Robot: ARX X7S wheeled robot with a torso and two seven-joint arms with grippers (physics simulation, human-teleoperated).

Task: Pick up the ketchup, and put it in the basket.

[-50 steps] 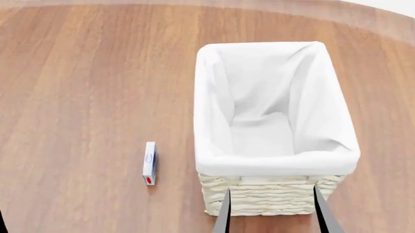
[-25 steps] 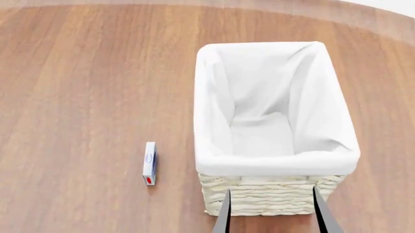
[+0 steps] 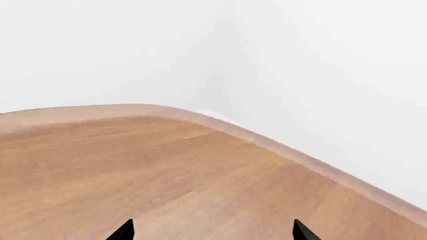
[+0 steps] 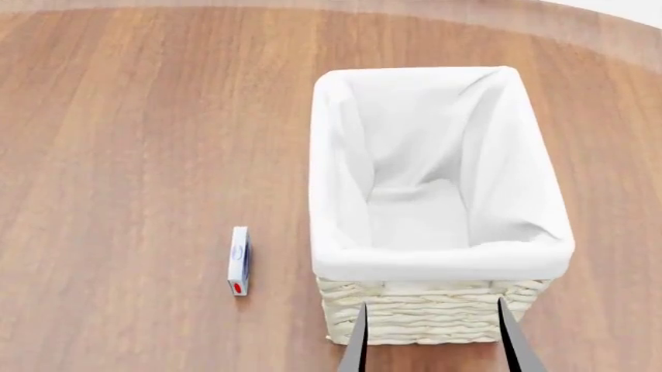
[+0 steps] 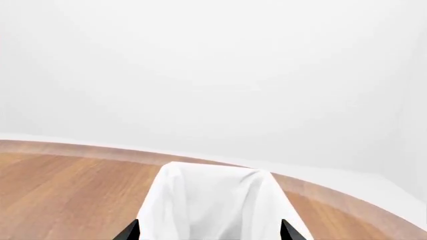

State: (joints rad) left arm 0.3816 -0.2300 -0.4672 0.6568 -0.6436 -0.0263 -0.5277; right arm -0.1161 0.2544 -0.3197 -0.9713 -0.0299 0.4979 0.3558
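Observation:
The ketchup is out of view in every frame. The basket, cream wicker with a white cloth lining, stands right of centre on the wooden table, and nothing shows inside it. My right gripper hangs open just in front of the basket's near wall, one finger to each side. In the right wrist view the right gripper frames the white lining, with nothing held. The left gripper is open over bare wood and does not show in the head view.
A small white and blue box with a red spot lies flat on the table, left of the basket. The table's rounded edge runs along the far side, with a white wall beyond the table edge.
A dark sliver at the head view's lower left edge has gone. The right fingers have barely shifted; basket and box stay put.

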